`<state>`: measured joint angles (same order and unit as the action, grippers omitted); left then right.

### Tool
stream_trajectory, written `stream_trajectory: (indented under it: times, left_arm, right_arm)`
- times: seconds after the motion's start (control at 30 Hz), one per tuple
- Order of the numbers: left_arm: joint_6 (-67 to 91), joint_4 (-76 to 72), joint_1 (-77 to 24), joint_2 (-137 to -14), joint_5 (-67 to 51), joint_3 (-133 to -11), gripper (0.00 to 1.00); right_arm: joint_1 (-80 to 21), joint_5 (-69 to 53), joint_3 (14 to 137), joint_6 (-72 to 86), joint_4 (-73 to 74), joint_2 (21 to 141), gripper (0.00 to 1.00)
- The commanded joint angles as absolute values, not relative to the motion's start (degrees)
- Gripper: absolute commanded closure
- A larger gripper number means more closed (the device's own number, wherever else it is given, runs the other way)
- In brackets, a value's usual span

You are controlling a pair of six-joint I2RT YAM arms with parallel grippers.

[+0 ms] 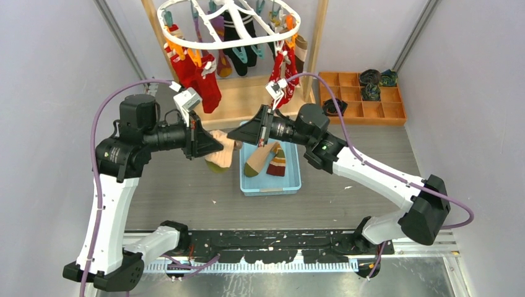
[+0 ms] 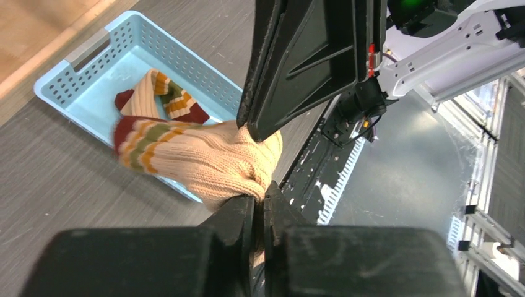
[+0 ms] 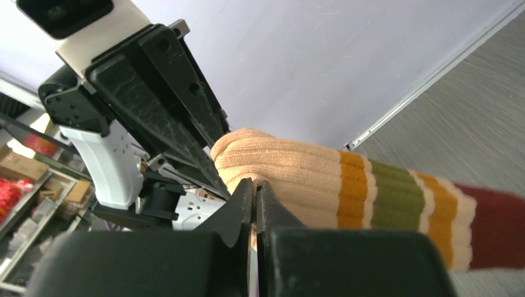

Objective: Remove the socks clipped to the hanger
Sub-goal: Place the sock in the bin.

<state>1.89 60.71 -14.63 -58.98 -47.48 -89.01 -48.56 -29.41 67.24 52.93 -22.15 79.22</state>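
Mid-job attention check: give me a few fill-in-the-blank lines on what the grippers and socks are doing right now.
1. The left gripper and the right gripper are both shut on the same beige ____.
2. The basket holding striped socks is coloured ____.
3. Red socks hang clipped to the white ____.
Missing words: sock; blue; hanger.

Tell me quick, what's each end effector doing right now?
Left end effector: closed, pinching the beige striped sock.
Right end effector: closed on that same sock.
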Motion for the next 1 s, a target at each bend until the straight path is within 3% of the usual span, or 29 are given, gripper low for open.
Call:
stream_trajectory:
  times: [0.0,0.03,0.07,0.13,0.2,0.37,0.63,0.87,0.93,0.97]
  left_arm:
    - [1.12,59.86,-14.94,-58.03,-46.48,-89.66,0.77]
    - [0.76,60.25,-14.94,-57.97,-46.27,-89.61,0.57]
    - [0.31,60.74,-14.94,-57.93,-46.10,-89.50,0.43]
    - [0.26,61.75,-14.94,-57.92,-44.93,-89.12,0.27]
    - [-1.12,62.39,-14.94,-58.13,-42.89,-88.79,0.03]
    - [-2.31,64.85,-14.94,-59.24,-35.74,-89.70,0.00]
    - [-4.72,71.06,-13.46,-62.85,-25.33,-87.47,0.00]
    - [-5.68,69.28,-4.15,-62.08,-31.56,-84.28,0.00]
    - [-6.44,69.66,-1.31,-62.68,-33.49,-85.90,0.00]
    - [-6.76,70.07,1.63,-63.47,-34.73,-87.51,0.00]
  right_arm:
    - [-48.68,-26.13,67.58,49.73,-16.76,74.75,0.99]
    - [-48.31,-24.88,67.80,48.12,-14.00,73.95,0.99]
    - [-47.52,-23.84,67.68,47.51,-11.81,73.09,0.99]
    - [-45.36,-23.28,66.46,47.82,-10.13,71.51,1.00]
    - [-42.97,-22.24,65.30,47.56,-7.87,70.06,1.00]
    - [-38.21,-19.00,63.94,43.30,-0.52,70.52,0.99]
    - [-35.86,-11.19,61.57,37.80,1.94,81.40,0.99]
    - [-40.82,13.84,60.30,29.07,3.17,89.22,0.99]
    - [-44.17,19.00,61.56,26.18,4.48,90.35,0.91]
    - [-45.18,20.41,61.95,25.38,4.60,90.19,0.81]
